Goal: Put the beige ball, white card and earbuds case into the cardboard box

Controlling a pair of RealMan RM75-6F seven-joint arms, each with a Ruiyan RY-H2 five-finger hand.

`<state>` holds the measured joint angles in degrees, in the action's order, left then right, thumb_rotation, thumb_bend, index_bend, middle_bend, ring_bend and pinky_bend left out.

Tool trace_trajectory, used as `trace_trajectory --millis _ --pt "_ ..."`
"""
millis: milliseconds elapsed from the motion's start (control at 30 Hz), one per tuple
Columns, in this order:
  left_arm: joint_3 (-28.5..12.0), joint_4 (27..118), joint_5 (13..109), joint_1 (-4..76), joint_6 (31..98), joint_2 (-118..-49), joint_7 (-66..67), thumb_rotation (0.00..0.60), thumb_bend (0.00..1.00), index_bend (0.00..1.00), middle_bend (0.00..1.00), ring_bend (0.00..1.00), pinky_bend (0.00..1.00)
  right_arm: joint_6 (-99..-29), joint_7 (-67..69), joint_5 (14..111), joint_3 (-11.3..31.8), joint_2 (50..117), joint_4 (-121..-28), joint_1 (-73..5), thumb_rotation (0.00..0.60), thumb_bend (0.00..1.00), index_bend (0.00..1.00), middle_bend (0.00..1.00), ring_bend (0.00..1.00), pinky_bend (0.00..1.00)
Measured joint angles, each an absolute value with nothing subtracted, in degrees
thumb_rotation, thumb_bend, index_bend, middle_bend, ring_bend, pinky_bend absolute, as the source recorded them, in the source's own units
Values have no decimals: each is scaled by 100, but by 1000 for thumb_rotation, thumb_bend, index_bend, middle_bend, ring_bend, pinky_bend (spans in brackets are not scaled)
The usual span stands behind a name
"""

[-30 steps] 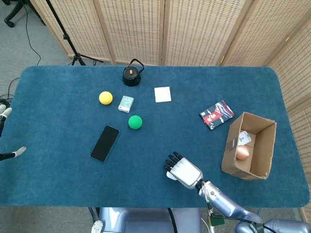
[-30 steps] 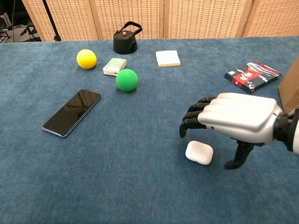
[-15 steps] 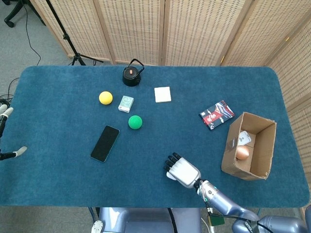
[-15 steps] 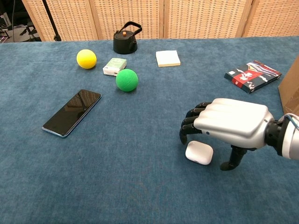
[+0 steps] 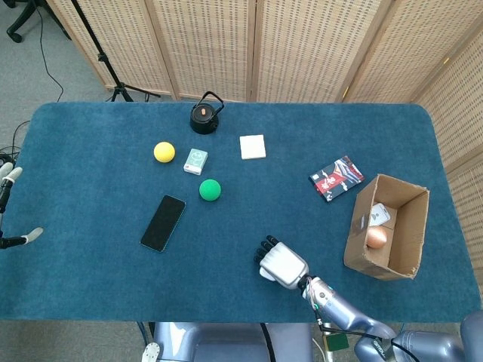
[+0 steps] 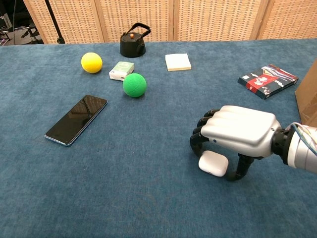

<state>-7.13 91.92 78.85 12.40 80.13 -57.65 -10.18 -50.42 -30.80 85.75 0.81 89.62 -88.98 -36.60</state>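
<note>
The white earbuds case [image 6: 214,164] lies on the blue table near its front edge. My right hand [image 6: 237,134] arches over it, fingers down on its left side and thumb against its right, gripping it on the cloth. In the head view the right hand [image 5: 281,265] partly hides the case. The cardboard box [image 5: 407,210] stands open at the right, holding the beige ball [image 5: 376,237] and the white card [image 5: 379,215]. Only a few spread fingertips of my left hand [image 5: 9,181] show at the far left edge, holding nothing.
A black phone [image 6: 77,119], green ball [image 6: 134,85], yellow ball [image 6: 92,62], small pale box [image 6: 121,70], black teapot [image 6: 132,43] and white pad [image 6: 178,62] lie on the left and middle. A red-and-black pack [image 6: 267,79] sits near the box edge [image 6: 308,94].
My right hand has sunk lower over the earbuds case and its fingers and thumb have closed in around it. The left hand has barely moved.
</note>
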Motion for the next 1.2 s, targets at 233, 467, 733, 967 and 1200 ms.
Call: trace_trajectory --millis 233,467,733,967,1200 --pt "-733 9201 7886 1238 7985 -5767 -996 600 0 0 0 0 0 -5200 -2751 8748 27 9023 -8767 -3680 600 230 528 472 327 202" --pt "-749 9205 7893 1235 7965 -5764 -992 600 0 0 0 0 0 -5350 -2505 8861 11 8876 -9021 -3688 600 260 528 476 327 202" --pt "-768 9209 7899 1227 7962 -5757 -1005 600 0 0 0 0 0 -5672 -2363 9029 186 8367 -9900 -3708 600 311 537 483 328 205" --pt "-759 9225 7937 1206 7968 -5737 -1041 600 0 0 0 0 0 -6063 -2347 9027 723 7375 -10854 -3736 600 319 537 483 329 217" --pt "-762 9283 7988 1163 8063 -5720 -1006 600 0 0 0 0 0 -6362 -2110 8668 1200 6086 -10974 -3587 600 337 537 483 330 217"
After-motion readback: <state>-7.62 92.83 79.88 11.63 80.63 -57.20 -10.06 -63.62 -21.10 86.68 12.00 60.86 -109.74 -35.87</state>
